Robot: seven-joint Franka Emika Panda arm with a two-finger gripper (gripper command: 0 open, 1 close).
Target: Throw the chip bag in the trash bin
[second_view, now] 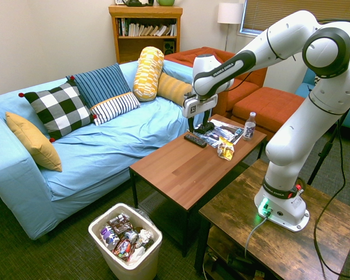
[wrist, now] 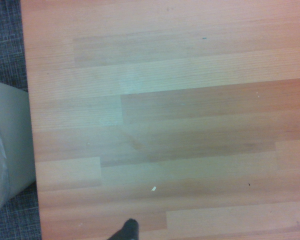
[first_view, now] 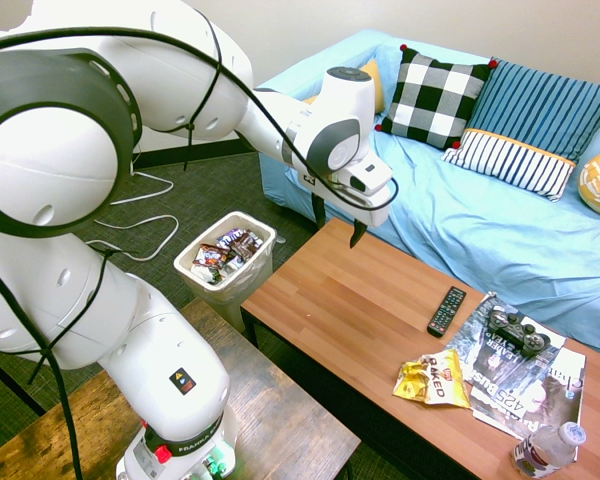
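The chip bag (first_view: 435, 378) (second_view: 225, 150), yellow with a white patch and "BAKED" lettering, lies flat on the wooden coffee table (first_view: 350, 300) beside the magazines. My gripper (first_view: 338, 223) (second_view: 203, 124) hangs open and empty above the table top, well apart from the bag and nearer the bin's end. The white trash bin (first_view: 193, 257) (second_view: 127, 266) stands on the carpet off that end of the table, lined with clear plastic and holding dark snack wrappers. In the wrist view I see bare table top (wrist: 180, 125) and the bin's wall (wrist: 10, 140).
A black remote (first_view: 447, 310), a game controller (first_view: 517, 330) on magazines (first_view: 540, 390) and a water bottle (first_view: 548, 448) share the table's far end. The blue sofa (first_view: 500, 230) with cushions runs along the table. A darker wooden table (first_view: 270, 410) stands beside it.
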